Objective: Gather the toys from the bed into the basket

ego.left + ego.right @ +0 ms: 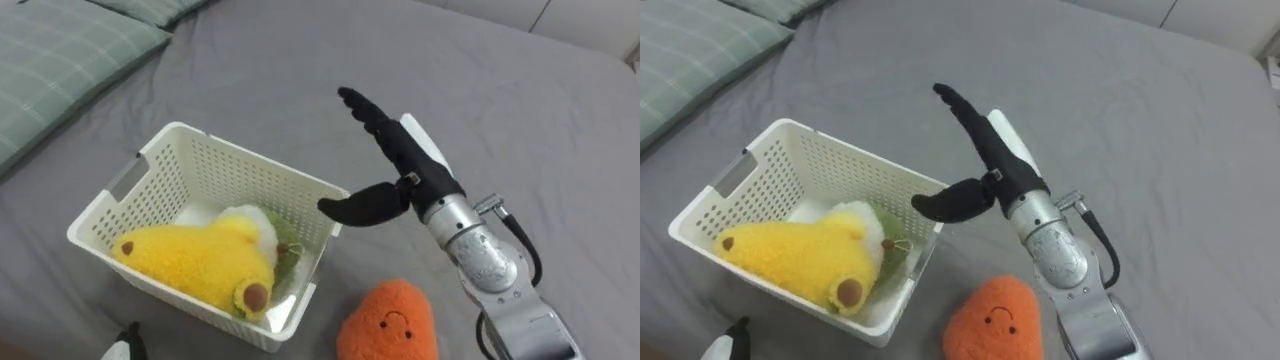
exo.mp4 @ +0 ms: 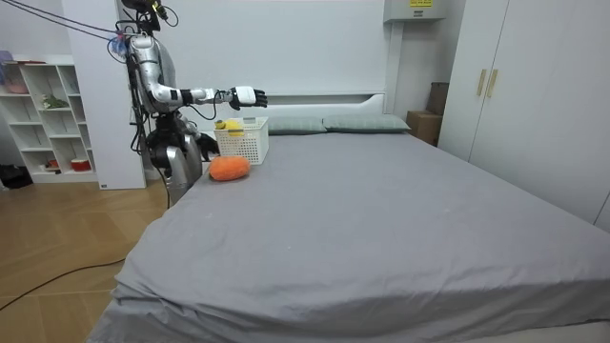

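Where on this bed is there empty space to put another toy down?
The grey sheet right of the right hand lies bare, as does the strip between the basket and the pillows. It is crowded at the basket's near corner, where the orange toy sits close beside it.

Plastic basket [image 1: 200, 170]; probably fleecy orange toy [image 1: 390, 320]

Bare grey bed [image 1: 520, 110] lies open beyond and right of the spread right hand [image 1: 410, 165]; the basket [image 1: 230, 175] stands just left, half filled by a yellow toy [image 1: 195, 262], an orange toy [image 1: 390, 322] near the forearm.
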You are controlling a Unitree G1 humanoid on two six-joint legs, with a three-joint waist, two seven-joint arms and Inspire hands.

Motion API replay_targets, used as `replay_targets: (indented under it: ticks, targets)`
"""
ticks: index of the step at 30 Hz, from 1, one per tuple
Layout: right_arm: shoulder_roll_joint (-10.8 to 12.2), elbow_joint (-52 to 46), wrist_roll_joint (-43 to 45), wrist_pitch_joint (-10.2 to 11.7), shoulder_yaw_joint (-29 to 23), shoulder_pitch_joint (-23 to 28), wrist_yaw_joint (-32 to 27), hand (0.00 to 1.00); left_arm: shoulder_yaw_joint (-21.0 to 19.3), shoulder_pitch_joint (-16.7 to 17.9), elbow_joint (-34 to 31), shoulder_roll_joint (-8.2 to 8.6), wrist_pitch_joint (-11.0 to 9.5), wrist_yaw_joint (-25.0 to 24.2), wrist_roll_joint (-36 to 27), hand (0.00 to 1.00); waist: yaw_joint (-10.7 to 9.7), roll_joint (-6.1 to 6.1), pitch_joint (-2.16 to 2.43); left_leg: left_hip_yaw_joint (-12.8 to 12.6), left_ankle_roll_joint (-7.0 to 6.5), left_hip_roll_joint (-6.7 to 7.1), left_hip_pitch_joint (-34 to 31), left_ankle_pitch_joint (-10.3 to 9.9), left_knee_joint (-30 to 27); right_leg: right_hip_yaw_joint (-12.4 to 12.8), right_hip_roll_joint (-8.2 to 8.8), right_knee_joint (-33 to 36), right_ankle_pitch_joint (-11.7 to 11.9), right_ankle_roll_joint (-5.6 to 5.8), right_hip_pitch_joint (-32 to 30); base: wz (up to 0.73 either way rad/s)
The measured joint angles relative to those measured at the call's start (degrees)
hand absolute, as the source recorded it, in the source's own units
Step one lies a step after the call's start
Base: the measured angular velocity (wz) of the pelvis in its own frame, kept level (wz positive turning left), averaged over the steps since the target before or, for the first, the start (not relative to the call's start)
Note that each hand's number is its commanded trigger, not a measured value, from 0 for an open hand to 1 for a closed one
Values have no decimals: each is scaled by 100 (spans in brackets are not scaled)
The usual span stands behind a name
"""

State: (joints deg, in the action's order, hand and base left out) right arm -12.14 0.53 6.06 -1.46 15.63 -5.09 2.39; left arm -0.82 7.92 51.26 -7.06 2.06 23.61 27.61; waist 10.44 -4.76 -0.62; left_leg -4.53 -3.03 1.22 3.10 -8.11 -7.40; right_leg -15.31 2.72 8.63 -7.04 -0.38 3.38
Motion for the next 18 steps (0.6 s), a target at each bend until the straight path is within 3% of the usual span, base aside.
replay_targets:
  ticks: [7,15,18]
  targets:
    - [4,177,-37,22,-625,331,-326,0,-132,62,-56,108,-2,-4,-10,0,-153,30,25,-149,6,-36,18,-20,-1,164,-38,8,18,-8,-45,-11]
    - [0,753,-887,142,-811,771,-630,0,-130,95,64,106,-111,-3,-117,0,-377,66,66,-200,6,-44,55,-49,5,234,-56,5,22,-5,-30,-4]
    - [0,1011,-1026,141,-803,935,-681,0,-121,161,102,106,-121,18,-188,0,-412,122,55,-282,6,-56,53,-64,6,276,-65,6,27,-2,-47,-12]
